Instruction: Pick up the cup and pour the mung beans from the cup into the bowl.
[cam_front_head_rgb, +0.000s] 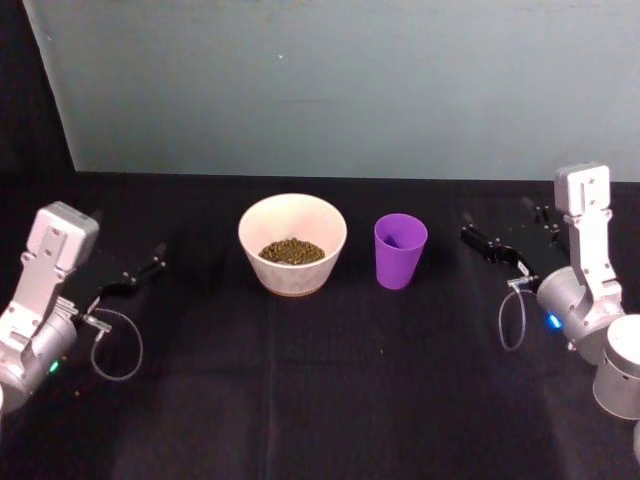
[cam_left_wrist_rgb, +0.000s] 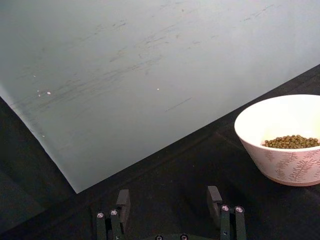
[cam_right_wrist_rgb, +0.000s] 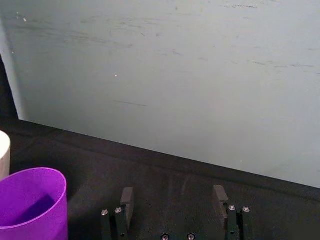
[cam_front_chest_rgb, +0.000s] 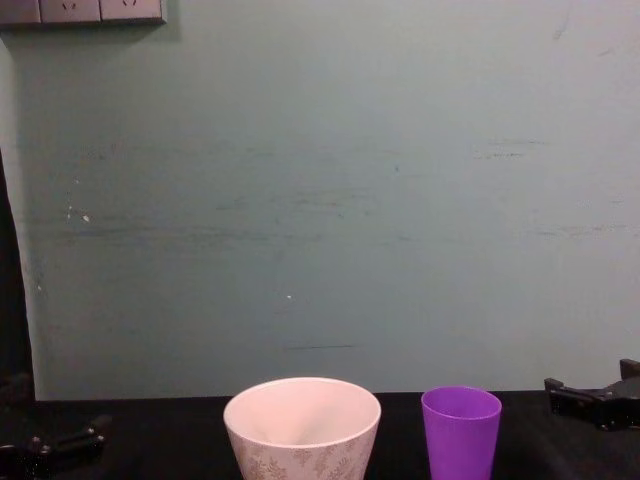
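Note:
The purple cup (cam_front_head_rgb: 400, 250) stands upright on the black table, just right of the white leaf-patterned bowl (cam_front_head_rgb: 290, 215). Mung beans (cam_front_head_rgb: 292, 251) lie in the bottom of the bowl; inside the cup I see only purple. My right gripper (cam_front_head_rgb: 497, 224) hovers open to the right of the cup, apart from it. On the far left, well clear of the bowl, is my left gripper (cam_front_head_rgb: 132, 266), open and holding nothing. The left wrist view shows its spread fingers (cam_left_wrist_rgb: 122, 204) and the bowl (cam_left_wrist_rgb: 285, 165) with beans (cam_left_wrist_rgb: 291, 142). In the right wrist view the cup (cam_right_wrist_rgb: 30, 200) stands to the left of the open gripper (cam_right_wrist_rgb: 173, 194).
A pale teal wall panel (cam_front_head_rgb: 340, 80) stands upright along the back of the table. Black cloth (cam_front_head_rgb: 320, 390) covers the whole tabletop. In the chest view the bowl (cam_front_chest_rgb: 300, 440) and cup (cam_front_chest_rgb: 460, 430) stand side by side, with the right gripper (cam_front_chest_rgb: 590, 400) at the right edge.

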